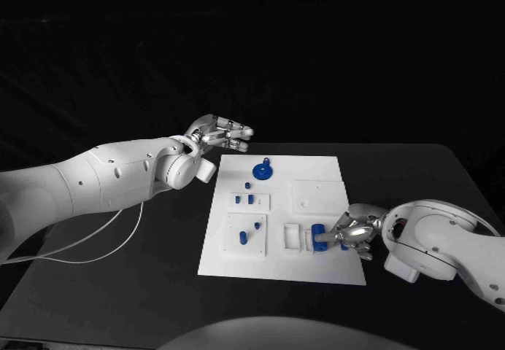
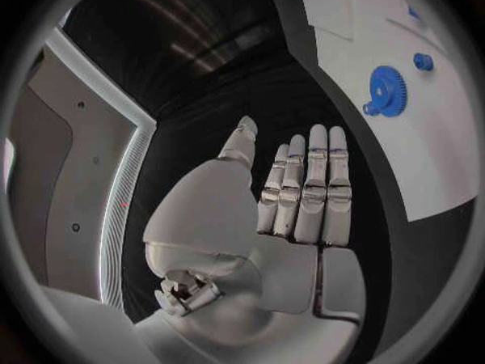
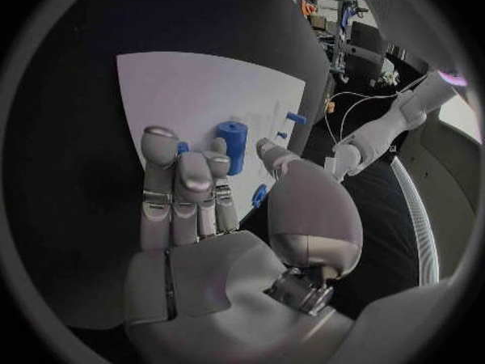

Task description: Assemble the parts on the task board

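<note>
Blue cylinder (image 3: 231, 146) stands on the white task board (image 1: 316, 268) just past my right hand (image 1: 352, 231), whose curled fingers hover above it; my left hand (image 1: 219, 134) hovers flat, fingers spread, holding nothing, beside the blue gear (image 1: 262, 171)

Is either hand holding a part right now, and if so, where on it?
Left hand is flat and open, holding nothing. Right hand is over the blue parts on the task board; it grips none of them.
</note>
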`<state>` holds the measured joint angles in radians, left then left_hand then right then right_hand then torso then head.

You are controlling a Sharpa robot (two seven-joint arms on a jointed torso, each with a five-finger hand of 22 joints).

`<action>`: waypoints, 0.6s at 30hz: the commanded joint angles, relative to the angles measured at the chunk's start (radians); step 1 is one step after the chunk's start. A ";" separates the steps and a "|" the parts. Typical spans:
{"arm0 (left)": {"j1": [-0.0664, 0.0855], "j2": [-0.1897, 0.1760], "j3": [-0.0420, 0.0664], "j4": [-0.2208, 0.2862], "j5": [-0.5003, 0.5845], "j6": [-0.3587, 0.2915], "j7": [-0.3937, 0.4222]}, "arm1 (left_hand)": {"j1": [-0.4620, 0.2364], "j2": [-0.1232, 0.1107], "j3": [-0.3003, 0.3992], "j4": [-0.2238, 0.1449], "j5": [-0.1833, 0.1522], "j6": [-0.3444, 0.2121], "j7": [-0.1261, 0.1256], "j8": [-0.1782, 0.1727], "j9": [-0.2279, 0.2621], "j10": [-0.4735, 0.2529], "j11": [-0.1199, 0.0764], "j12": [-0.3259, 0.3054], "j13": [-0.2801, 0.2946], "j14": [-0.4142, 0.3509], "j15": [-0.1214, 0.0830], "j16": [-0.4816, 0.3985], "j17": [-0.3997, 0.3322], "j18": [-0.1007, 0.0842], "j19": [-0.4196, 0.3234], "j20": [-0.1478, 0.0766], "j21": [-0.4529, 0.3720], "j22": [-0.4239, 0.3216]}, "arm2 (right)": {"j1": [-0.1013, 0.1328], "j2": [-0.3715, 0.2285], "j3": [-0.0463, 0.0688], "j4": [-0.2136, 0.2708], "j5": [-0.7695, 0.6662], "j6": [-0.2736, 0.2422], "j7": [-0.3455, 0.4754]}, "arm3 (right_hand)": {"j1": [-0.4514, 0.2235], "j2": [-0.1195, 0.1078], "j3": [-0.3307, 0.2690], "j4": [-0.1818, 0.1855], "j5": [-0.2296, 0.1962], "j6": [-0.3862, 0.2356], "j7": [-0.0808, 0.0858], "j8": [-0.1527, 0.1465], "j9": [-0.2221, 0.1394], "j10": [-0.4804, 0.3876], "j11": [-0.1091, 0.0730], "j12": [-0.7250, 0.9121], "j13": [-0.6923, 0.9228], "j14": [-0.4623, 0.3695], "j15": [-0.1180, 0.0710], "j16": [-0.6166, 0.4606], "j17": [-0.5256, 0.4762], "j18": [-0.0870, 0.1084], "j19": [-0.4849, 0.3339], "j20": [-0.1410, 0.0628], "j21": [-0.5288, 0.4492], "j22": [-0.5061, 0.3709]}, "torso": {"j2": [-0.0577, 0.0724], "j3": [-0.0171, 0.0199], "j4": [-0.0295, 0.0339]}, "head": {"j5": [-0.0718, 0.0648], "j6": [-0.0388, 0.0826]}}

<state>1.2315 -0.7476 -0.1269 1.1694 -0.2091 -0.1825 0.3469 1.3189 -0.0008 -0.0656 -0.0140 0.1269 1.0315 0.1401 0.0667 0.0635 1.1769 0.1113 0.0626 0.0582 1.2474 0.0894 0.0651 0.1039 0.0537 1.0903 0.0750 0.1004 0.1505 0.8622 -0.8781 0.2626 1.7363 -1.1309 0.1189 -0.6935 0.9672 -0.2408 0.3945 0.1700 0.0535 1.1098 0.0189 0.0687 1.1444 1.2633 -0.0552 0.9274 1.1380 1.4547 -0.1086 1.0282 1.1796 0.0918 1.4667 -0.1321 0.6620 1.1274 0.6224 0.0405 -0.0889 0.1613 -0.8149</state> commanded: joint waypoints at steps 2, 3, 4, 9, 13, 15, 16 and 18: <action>-0.001 -0.001 0.001 0.003 0.003 0.017 0.005 | -0.009 0.000 -0.001 0.005 -0.002 -0.008 0.000 -0.001 0.000 -0.005 0.003 -0.001 0.001 -0.002 0.003 -0.002 0.002 -0.009 0.002 0.002 0.003 -0.001 | 0.004 0.015 -0.020 -0.012 -0.039 -0.004 -0.057 | 0.005 -0.002 -0.007 0.019 -0.005 -0.013 0.002 -0.005 -0.024 -0.003 0.007 -0.006 0.003 0.007 0.004 0.000 0.005 -0.004 0.046 0.004 0.003 0.004 | 0.001 0.0003 -0.0003 | 0.004 -0.002; -0.001 -0.001 0.001 0.003 0.003 0.017 0.004 | -0.009 0.000 -0.001 0.005 -0.002 -0.008 0.000 -0.001 0.000 -0.005 0.003 -0.001 0.001 -0.002 0.003 -0.002 0.002 -0.009 0.002 0.002 0.003 -0.001 | 0.006 0.019 -0.026 -0.016 -0.040 -0.005 -0.057 | 0.005 -0.002 -0.007 0.019 -0.005 -0.013 0.002 -0.005 -0.024 -0.003 0.007 -0.006 0.003 0.007 0.004 0.000 0.005 -0.004 0.046 0.004 0.003 0.004 | 0.001 0.0005 -0.0004 | 0.004 -0.003; -0.001 -0.001 0.001 0.004 0.003 0.018 0.004 | -0.010 0.000 -0.001 0.006 -0.002 -0.008 0.000 -0.001 0.000 -0.006 0.003 -0.001 0.001 -0.003 0.004 -0.002 0.002 -0.009 0.002 0.002 0.003 -0.002 | 0.007 0.023 -0.031 -0.019 -0.041 -0.007 -0.058 | 0.005 -0.003 -0.008 0.020 -0.005 -0.013 0.002 -0.005 -0.025 -0.003 0.008 -0.006 0.003 0.007 0.004 0.000 0.005 -0.003 0.046 0.004 0.003 0.004 | 0.001 0.0006 -0.0005 | 0.005 -0.003; -0.001 -0.002 0.001 0.005 0.003 0.023 0.002 | -0.011 -0.001 -0.001 0.007 -0.003 -0.008 0.001 -0.001 0.000 -0.007 0.003 -0.001 0.001 -0.005 0.004 -0.002 0.002 -0.009 0.001 0.003 0.003 -0.003 | 0.012 0.036 -0.046 -0.041 -0.061 -0.011 -0.059 | 0.003 -0.004 -0.014 0.029 -0.005 -0.019 0.004 -0.005 -0.035 -0.005 0.009 -0.010 0.003 0.008 0.005 -0.003 0.007 -0.003 0.046 0.004 0.001 0.006 | 0.001 -0.0005 0.0003 | 0.008 -0.004; -0.001 -0.003 0.001 0.005 0.003 0.027 0.001 | -0.012 -0.001 0.000 0.008 -0.003 -0.009 0.001 -0.001 0.000 -0.008 0.004 -0.001 0.001 -0.006 0.005 -0.002 0.002 -0.008 -0.001 0.004 0.003 -0.004 | 0.016 0.046 -0.056 -0.059 -0.090 -0.014 -0.060 | 0.001 -0.006 -0.021 0.047 -0.005 -0.020 0.005 -0.004 -0.051 -0.007 0.010 -0.014 0.004 0.009 0.005 -0.005 0.011 -0.002 0.046 0.005 -0.002 0.007 | 0.001 -0.0006 -0.0008 | 0.009 -0.005; -0.001 -0.003 0.001 0.006 0.004 0.029 0.000 | -0.013 -0.001 0.001 0.009 -0.003 -0.009 0.001 -0.001 0.000 -0.009 0.004 -0.001 0.001 -0.007 0.005 -0.002 0.002 -0.008 -0.001 0.004 0.003 -0.005 | 0.017 0.051 -0.060 -0.065 -0.102 -0.017 -0.060 | 0.001 -0.006 -0.026 0.055 -0.005 -0.021 0.005 -0.004 -0.055 -0.006 0.010 -0.014 0.004 0.009 0.005 -0.008 0.011 -0.001 0.046 0.005 -0.002 0.009 | 0.001 -0.0004 -0.0007 | 0.010 -0.006; -0.001 -0.003 0.001 0.006 0.004 0.030 0.000 | -0.013 -0.001 0.001 0.009 -0.003 -0.009 0.001 -0.001 0.000 -0.009 0.004 -0.001 0.001 -0.007 0.005 -0.002 0.002 -0.008 -0.001 0.004 0.003 -0.005 | 0.017 0.053 -0.062 -0.067 -0.106 -0.019 -0.061 | 0.000 -0.006 -0.027 0.056 -0.005 -0.021 0.005 -0.004 -0.055 -0.006 0.010 -0.014 0.005 0.009 0.005 -0.007 0.011 -0.002 0.046 0.005 -0.002 0.009 | 0.001 -0.0004 -0.0005 | 0.010 -0.006; -0.001 -0.003 0.001 0.006 0.004 0.033 -0.001 | -0.017 -0.001 0.000 0.012 -0.004 -0.010 0.001 -0.001 0.000 -0.010 0.005 -0.001 0.001 -0.008 0.005 -0.002 0.003 -0.008 -0.002 0.004 0.003 -0.006 | 0.018 0.058 -0.065 -0.072 -0.115 -0.024 -0.061 | -0.001 -0.005 -0.028 0.065 -0.005 -0.020 0.005 -0.004 -0.056 -0.006 0.010 -0.014 0.005 0.009 0.005 -0.009 0.011 -0.002 0.046 0.005 -0.002 0.010 | 0.002 -0.0001 -0.0003 | 0.010 -0.006</action>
<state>1.2314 -0.7511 -0.1269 1.1722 -0.2089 -0.1711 0.3432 1.3099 0.0003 -0.0670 -0.0071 0.1269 1.0279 0.1437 0.0667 0.0635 1.1718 0.1163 0.0627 0.0582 1.2435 0.0931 0.0651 0.1052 0.0537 1.0903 0.0750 0.1004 0.1459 0.8884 -0.8229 0.2059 1.6809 -1.1877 0.1066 -0.6863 0.9673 -0.2408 0.3672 0.2312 0.0535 1.0986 0.0203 0.0717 1.0927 1.2598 -0.0517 0.9188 1.1419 1.4580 -0.1053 1.0241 1.1896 0.0919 1.4666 -0.1320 0.6620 1.1358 0.6235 0.0401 -0.0893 0.1710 -0.8210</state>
